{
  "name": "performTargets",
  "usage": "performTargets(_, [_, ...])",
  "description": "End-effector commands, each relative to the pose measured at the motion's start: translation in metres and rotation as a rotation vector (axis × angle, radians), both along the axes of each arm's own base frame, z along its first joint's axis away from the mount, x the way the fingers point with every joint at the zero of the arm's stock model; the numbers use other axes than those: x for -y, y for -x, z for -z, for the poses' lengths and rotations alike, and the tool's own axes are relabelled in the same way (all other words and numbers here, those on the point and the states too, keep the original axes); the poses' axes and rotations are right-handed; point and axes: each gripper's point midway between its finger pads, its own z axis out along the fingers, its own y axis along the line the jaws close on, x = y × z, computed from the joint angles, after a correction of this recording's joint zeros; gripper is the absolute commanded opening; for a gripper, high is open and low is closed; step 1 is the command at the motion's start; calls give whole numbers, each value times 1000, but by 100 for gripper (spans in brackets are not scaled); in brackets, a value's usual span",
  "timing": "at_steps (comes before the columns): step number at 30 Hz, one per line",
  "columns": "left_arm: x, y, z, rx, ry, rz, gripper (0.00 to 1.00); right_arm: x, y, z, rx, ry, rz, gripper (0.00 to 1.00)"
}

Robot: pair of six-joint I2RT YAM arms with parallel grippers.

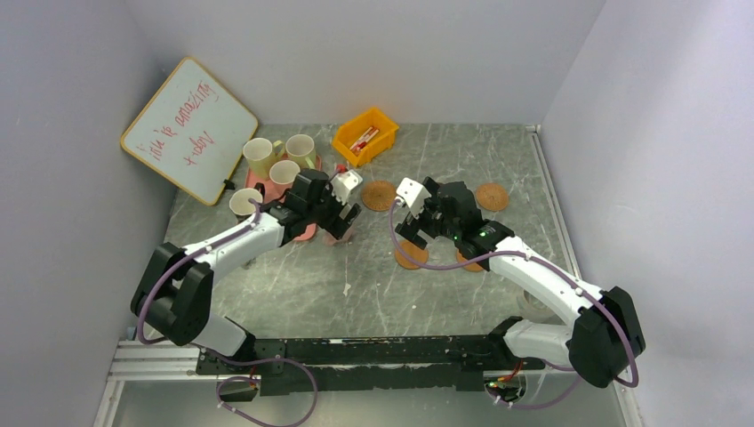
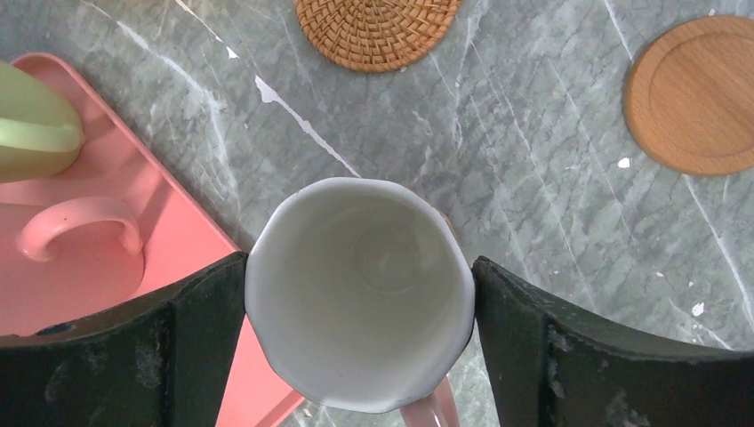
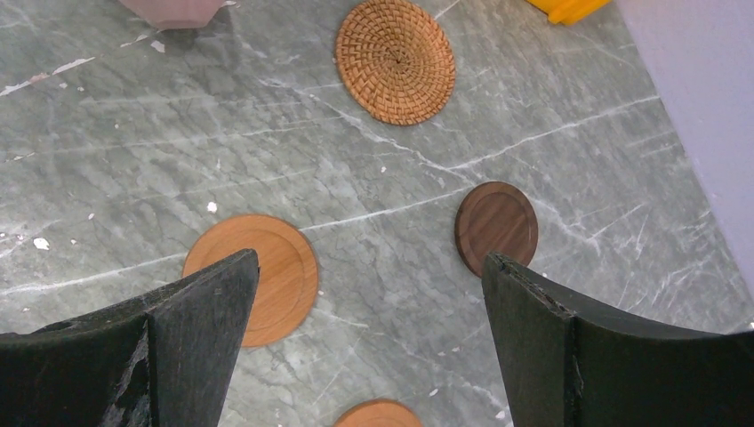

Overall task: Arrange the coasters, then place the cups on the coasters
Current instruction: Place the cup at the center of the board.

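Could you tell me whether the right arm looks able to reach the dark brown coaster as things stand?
Probably yes: the right gripper hangs open and empty, and the dark brown coaster lies bare just ahead of it, with nothing between.

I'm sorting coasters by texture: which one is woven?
The tan woven coaster, with a basket-weave surface; the orange-brown coasters and the dark brown coaster are smooth.

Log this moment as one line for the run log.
left gripper: around pink cup beside pink tray, grip unclear | right gripper: open, empty, between orange coaster and dark coaster | woven coaster: bare
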Motion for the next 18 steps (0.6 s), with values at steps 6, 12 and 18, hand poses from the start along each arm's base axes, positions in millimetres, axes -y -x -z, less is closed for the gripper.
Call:
performTargets(6, [10, -8, -64, 151, 168, -14, 97, -5, -2, -10, 33, -27, -15, 100])
performTargets(12, [-1, -6, -100, 249, 255, -35, 97, -6, -2, -10, 29, -31, -16, 100])
performTargets(18, [-68, -32, -106, 309, 190, -266, 97, -26, 11, -26, 48, -76, -85, 100])
